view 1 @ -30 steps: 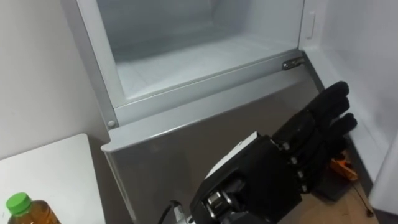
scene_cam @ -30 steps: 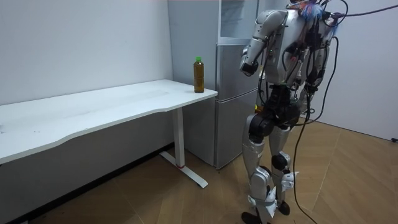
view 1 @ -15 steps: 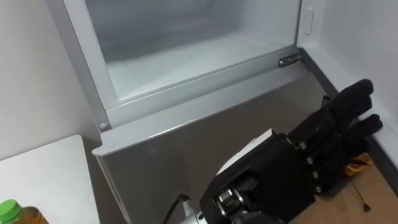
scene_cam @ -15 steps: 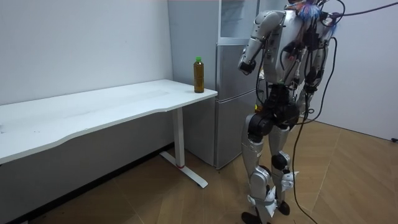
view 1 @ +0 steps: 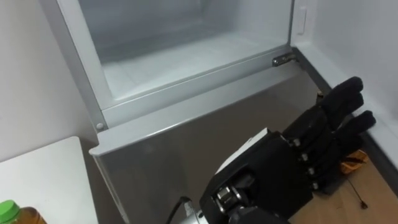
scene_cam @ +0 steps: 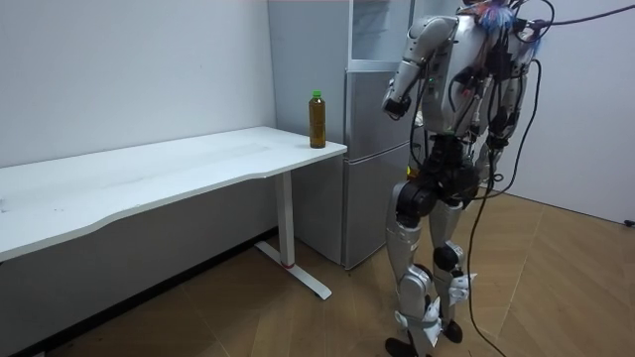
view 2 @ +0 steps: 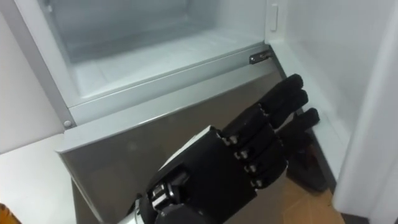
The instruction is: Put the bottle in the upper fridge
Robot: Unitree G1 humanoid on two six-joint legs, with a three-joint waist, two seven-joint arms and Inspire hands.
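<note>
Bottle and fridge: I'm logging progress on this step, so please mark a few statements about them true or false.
1. The bottle stands on the table. True.
2. The upper fridge is open. True.
3. The left hand is curled round the bottle. False: its fingers are straight and it holds nothing, raised in front of the lower fridge door.
4. The bottle has a red cap. False: the cap is green.
5. The bottle lies inside the upper fridge. False: nothing shows on that shelf.

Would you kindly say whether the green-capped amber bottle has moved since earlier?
No; the amber bottle keeps its spot at the white table's corner.
</note>
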